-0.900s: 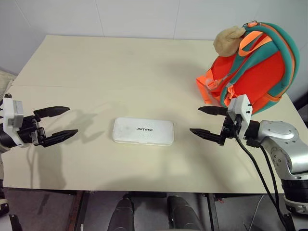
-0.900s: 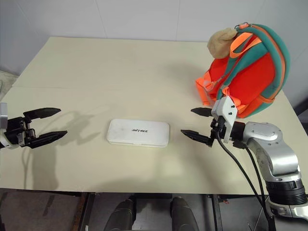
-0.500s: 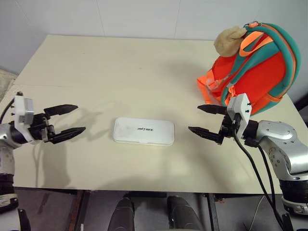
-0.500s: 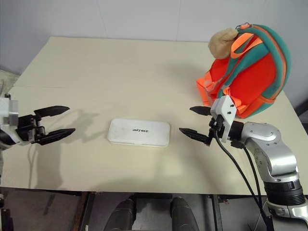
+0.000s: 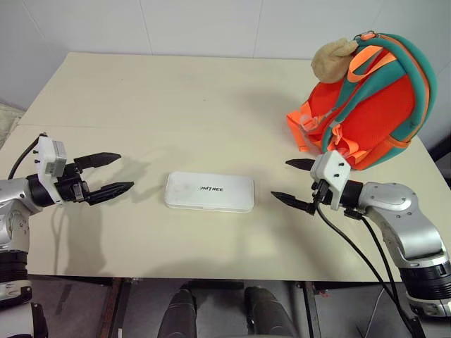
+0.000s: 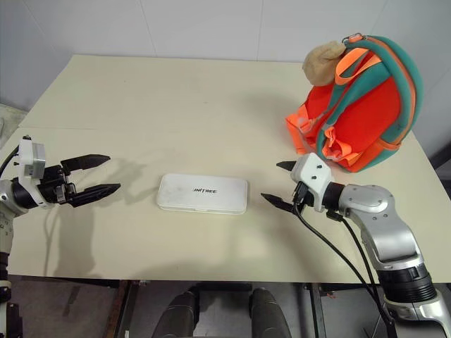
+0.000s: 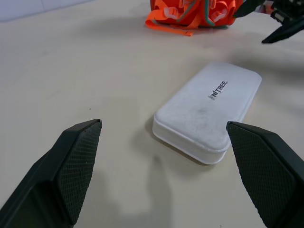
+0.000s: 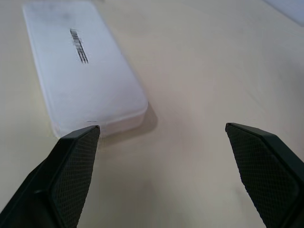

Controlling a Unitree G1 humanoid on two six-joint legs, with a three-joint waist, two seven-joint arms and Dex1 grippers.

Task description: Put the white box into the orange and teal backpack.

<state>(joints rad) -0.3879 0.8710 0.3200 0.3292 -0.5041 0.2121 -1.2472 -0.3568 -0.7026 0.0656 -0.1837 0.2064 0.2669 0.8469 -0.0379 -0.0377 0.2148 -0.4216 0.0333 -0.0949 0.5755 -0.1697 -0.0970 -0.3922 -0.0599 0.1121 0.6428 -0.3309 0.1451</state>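
Both pincers (image 5: 114,173) (image 5: 296,182) gape released beside the white box (image 5: 209,191); the backpack's (image 5: 373,105) opening is hidden.

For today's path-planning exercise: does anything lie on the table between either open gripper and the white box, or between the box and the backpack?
Nothing visible does. Bare table separates the left gripper and the right gripper from the white box. The stretch from the box to the orange and teal backpack holds nothing but the right gripper.

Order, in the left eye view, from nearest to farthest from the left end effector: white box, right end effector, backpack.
1. White box, flat at the table's middle, nearest the left end effector.
2. Right end effector, beyond the box.
3. Backpack, far right corner.
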